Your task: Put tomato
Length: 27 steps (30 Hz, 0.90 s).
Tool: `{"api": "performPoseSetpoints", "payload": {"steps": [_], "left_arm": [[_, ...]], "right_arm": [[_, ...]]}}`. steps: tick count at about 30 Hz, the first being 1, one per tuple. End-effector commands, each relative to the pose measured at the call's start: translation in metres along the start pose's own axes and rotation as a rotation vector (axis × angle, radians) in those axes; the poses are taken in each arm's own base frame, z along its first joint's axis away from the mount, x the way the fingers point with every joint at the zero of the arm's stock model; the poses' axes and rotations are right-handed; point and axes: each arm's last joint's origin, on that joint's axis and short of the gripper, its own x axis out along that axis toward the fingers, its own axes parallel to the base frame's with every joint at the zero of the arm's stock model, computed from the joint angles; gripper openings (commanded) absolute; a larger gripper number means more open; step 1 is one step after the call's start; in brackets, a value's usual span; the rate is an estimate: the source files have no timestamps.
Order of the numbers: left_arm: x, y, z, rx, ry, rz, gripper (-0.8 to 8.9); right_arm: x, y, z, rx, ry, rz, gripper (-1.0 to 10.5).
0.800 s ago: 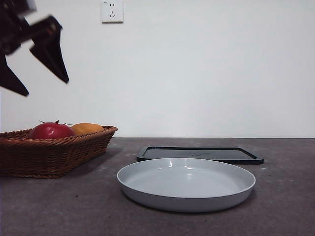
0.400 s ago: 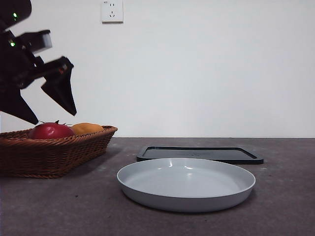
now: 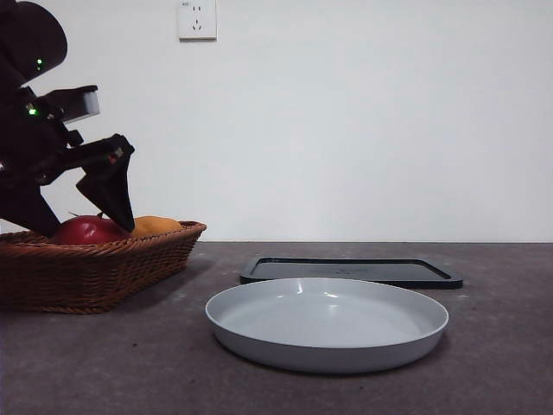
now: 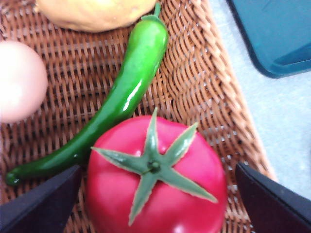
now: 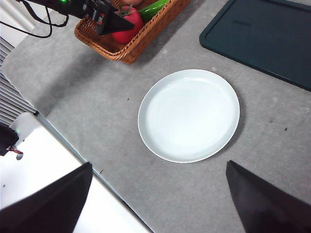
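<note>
The glossy red tomato [image 4: 156,189] with a green star stem lies in the wicker basket [image 3: 95,268], seen also as the tomato [image 3: 86,231] and the tomato [image 5: 127,26]. My left gripper [image 4: 155,194] is open, its jaws on either side of the tomato and just above it; it shows as the left gripper [image 3: 73,212] at the basket. My right gripper [image 5: 158,199] is open and empty, high above the table, off to the side of the grey plate [image 5: 188,114].
In the basket lie a green pepper [image 4: 121,92], an orange-yellow fruit [image 4: 95,12] and a pale pink fruit [image 4: 19,80]. The grey plate [image 3: 327,322] sits mid-table with a dark tray [image 3: 350,271] behind it. The table edge [image 5: 73,145] runs near a white surface.
The left gripper has come down from high at the left to just over the basket, its open jaws now around the tomato.
</note>
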Motion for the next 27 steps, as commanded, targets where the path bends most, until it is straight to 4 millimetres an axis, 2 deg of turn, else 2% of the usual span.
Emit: {"api": "performPoseSetpoints", "payload": {"steps": [1, 9, 13, 18, 23, 27], "left_arm": [[0.007, 0.001, 0.004, 0.019, 0.004, 0.001, 5.08], [0.01, 0.001, 0.003, 0.019, 0.014, 0.004, 4.9], [0.01, 0.001, 0.002, 0.019, 0.016, 0.004, 3.34], [0.009, 0.001, 0.003, 0.014, 0.016, 0.003, 3.3], [-0.005, -0.002, 0.008, -0.003, -0.03, 0.003, 3.3], [-0.03, -0.008, 0.017, -0.007, -0.115, -0.029, 3.3]], "right_arm": [[-0.002, 0.002, 0.004, -0.022, -0.016, 0.001, 4.4], [-0.002, 0.002, 0.004, -0.022, -0.016, 0.001, 4.4], [-0.002, 0.002, 0.004, -0.022, -0.016, 0.001, 4.4], [-0.002, 0.002, 0.004, -0.023, -0.016, 0.001, 4.4], [-0.002, 0.002, 0.004, -0.023, -0.016, 0.001, 4.4], [-0.002, 0.002, 0.004, -0.023, -0.016, 0.001, 4.4]]}}
